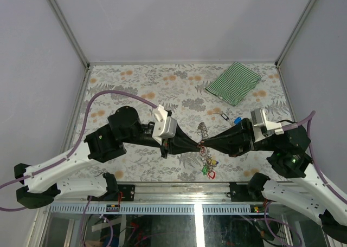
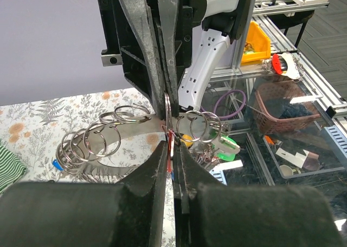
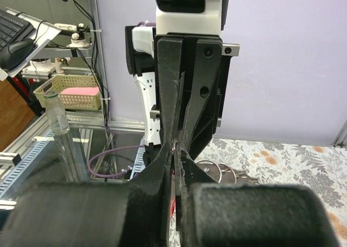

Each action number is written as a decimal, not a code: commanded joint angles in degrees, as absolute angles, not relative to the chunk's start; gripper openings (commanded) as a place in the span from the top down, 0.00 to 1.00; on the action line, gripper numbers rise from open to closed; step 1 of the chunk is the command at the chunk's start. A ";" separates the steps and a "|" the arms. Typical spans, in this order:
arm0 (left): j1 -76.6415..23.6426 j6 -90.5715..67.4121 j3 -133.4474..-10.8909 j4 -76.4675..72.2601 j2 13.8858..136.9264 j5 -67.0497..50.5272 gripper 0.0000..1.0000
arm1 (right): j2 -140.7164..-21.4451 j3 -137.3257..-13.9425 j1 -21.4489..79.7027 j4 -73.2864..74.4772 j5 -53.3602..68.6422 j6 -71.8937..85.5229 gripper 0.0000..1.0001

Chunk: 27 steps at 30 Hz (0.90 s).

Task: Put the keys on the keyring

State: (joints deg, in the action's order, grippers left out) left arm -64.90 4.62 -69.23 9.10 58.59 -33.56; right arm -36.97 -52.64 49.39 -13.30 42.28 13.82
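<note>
The two grippers meet tip to tip at the front middle of the table. My left gripper [image 1: 195,144] [image 2: 173,150] is shut on a small red-tagged key [image 2: 171,141]. My right gripper [image 1: 207,145] [image 3: 174,152] is shut on a ring of the grey keyring [image 2: 167,107], edge-on between its pads. The keyring's coiled links [image 1: 202,130] [image 2: 92,144] trail away over the table, and more links [image 3: 217,169] show behind the fingers. Several tagged keys, green, yellow and red [image 1: 208,167], hang below the grip; a green tag [image 2: 231,146] shows. A blue-tagged key [image 1: 237,120] and a black-tagged key [image 1: 224,116] lie loose.
A green-striped cloth [image 1: 234,82] lies at the back right of the flowered table top [image 1: 135,84]. The table's front rail [image 1: 179,190] runs just below the hanging keys. Grey walls close the back and sides.
</note>
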 commanded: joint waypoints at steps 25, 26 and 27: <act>-65.02 -0.02 -64.39 -7.46 53.31 -27.06 0.67 | -34.81 -53.32 49.39 -20.65 35.20 12.74 1.00; -65.02 0.00 -64.40 -7.59 53.33 -27.06 0.67 | -34.87 -53.35 49.35 -20.58 35.10 12.73 1.00; -65.00 0.00 -64.40 -7.74 53.58 -27.00 0.66 | -34.81 -53.36 49.37 -20.57 34.93 12.63 1.00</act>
State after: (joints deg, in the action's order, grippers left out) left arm -64.90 0.89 -64.82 -2.15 53.21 -27.59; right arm -35.35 -51.86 49.39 -15.00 37.80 13.45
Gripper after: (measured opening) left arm 0.329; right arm 0.018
